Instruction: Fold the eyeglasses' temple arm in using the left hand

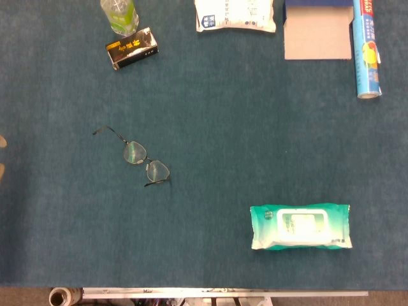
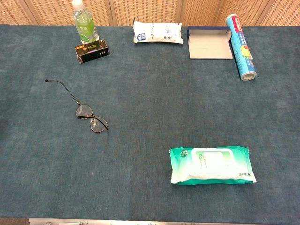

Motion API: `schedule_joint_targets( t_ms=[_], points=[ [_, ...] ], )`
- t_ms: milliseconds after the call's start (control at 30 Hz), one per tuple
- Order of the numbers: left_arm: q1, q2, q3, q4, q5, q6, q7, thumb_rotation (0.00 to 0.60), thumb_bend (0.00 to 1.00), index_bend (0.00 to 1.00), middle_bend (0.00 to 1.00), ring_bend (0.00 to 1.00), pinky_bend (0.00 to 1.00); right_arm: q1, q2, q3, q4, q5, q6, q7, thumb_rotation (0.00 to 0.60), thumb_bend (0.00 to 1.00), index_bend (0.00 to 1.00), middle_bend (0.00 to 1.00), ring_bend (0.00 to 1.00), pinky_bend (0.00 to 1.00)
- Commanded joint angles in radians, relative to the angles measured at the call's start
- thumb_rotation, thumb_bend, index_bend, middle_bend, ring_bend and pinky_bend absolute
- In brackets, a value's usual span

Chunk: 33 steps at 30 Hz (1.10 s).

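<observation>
1. A dark teal cloth-covered table fills both views, with woven tan panels behind it in the chest view.
2. The eyeglasses lie on the left half of the table, lenses side by side; 1 temple arm stretches out toward the far left.
3. Along the far edge stand a white-capped bottle, a black box just in front of it, a white pouch, an open cardboard box and a blue roll.
4. A green wet-wipe pack lies near the front right.
5. The left hand is partly open, higher than the table top; the right hand does not show in either view, so its state cannot be told.
</observation>
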<state>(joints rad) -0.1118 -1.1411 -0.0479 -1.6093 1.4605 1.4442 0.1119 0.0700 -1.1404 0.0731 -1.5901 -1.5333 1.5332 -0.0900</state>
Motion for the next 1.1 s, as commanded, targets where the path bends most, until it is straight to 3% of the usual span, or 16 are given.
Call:
schedule_joint_targets(
  t_ms=[33, 433, 833, 933, 1100],
  points=[
    [0.000, 0.000, 0.000, 0.003, -0.002, -0.002, -0.003, 0.600, 0.22, 0.46, 0.33, 0.23, 0.39, 0.001, -0.004, 0.002, 0.004, 0.004, -0.002, -0.006, 0.600, 0.39, 0.63, 0.52, 0.41, 0.44],
    [0.001, 0.001, 0.001, -0.002, 0.011, 0.010, -0.022, 0.600, 0.22, 0.46, 0.33, 0.23, 0.39, 0.001, -0.003, 0.003, 0.007, 0.014, -0.010, 0.005, 0.600, 0.39, 0.63, 0.52, 0.41, 0.44],
    [-0.010, -0.042, 0.012, -0.019, 0.086, 0.043, 0.001, 0.600, 0.22, 0.44, 0.26, 0.23, 0.39, -0.024, 0.028, 0.009, -0.040, -0.039, 0.076, 0.016, 0.600, 0.39, 0.63, 0.52, 0.41, 0.44],
    [-0.011, -0.042, 0.015, -0.051, 0.105, 0.052, 0.021, 0.600, 0.22, 0.39, 0.22, 0.23, 0.39, -0.026, 0.036, 0.010, -0.051, -0.053, 0.088, 0.018, 0.600, 0.39, 0.63, 0.52, 0.41, 0.44],
    [-0.022, -0.033, 0.015, -0.134, 0.106, 0.035, 0.050, 0.600, 0.19, 0.21, 0.16, 0.20, 0.39, -0.025, 0.045, 0.015, -0.061, -0.061, 0.096, 0.029, 0.600, 0.39, 0.63, 0.52, 0.41, 0.44]
  ],
)
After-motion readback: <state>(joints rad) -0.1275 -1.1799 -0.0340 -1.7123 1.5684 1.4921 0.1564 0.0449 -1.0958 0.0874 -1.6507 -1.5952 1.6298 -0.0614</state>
